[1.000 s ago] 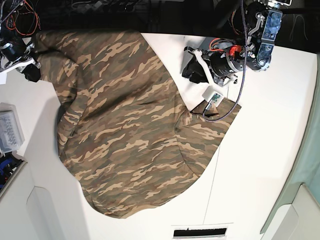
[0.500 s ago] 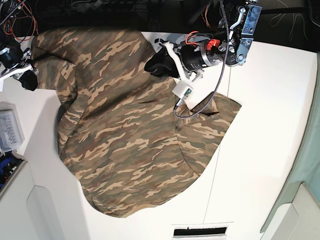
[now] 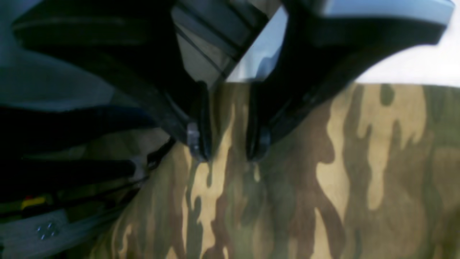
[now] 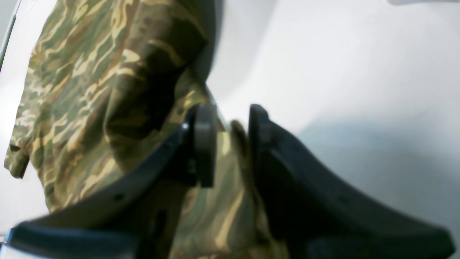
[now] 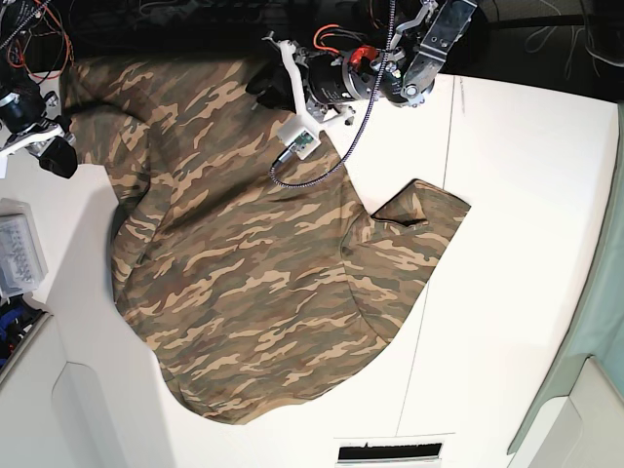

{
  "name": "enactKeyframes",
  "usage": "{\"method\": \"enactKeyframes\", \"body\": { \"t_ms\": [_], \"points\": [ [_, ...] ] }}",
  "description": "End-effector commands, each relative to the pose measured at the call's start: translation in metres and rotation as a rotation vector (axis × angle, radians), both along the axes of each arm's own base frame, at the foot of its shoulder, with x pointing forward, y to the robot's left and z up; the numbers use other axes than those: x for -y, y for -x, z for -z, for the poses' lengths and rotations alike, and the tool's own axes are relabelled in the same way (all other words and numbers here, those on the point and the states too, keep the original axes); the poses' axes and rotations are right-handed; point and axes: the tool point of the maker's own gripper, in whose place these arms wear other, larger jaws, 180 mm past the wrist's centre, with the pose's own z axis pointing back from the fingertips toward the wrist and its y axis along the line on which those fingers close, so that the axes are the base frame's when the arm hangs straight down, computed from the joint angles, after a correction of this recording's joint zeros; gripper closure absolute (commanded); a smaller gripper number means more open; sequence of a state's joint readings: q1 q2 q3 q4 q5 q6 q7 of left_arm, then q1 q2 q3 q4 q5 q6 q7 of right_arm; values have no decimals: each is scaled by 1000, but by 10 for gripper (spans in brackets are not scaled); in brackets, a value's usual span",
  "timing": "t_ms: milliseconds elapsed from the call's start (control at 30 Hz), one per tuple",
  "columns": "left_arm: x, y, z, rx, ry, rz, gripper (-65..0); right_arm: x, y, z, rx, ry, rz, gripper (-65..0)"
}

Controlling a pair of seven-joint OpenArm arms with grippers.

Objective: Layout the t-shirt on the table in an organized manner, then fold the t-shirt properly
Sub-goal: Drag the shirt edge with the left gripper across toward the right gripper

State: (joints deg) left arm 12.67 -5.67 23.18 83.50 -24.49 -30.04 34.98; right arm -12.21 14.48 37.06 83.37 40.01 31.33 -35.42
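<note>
Base view gives you the whole layout: the soft camouflage-print t-shirt in olive, brown and tan (image 5: 244,273) lies spread over the wide white worktop (image 5: 526,244), rumpled rather than flat, with one short sleeve (image 5: 421,216) sticking out toward the view's right and its edge turned up. The shirt's far portion reaches the dark far edge of the worktop.

Your left gripper (image 5: 261,86) sits over that far edge of the shirt, near the top middle of the base view. From the left wrist camera, your left gripper (image 3: 226,151) has its jaws standing a narrow gap apart, tips down at the fabric with nothing pinched between them.

Your right gripper (image 5: 57,156) is at the view's left, at the shirt's corner by the worktop's side. From the right wrist camera, your right gripper (image 4: 230,144) shows its jaws parted with a fold of the camouflage fabric (image 4: 235,151) lying in the gap; the picture is blurred, and you cannot tell whether the pads press it.
</note>
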Motion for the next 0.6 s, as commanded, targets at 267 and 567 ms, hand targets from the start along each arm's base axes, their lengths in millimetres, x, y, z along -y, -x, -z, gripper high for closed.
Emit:
{"method": "enactKeyframes", "body": {
  "t_ms": [267, 567],
  "points": [
    [2, -3, -2, 9, 10, -3, -180, 8, -7, -12, 36, 39, -11, -158],
    [18, 2, -24, 14, 140, 43, -55, 8, -8, -13, 38, 40, -11, 0]
  ]
}}
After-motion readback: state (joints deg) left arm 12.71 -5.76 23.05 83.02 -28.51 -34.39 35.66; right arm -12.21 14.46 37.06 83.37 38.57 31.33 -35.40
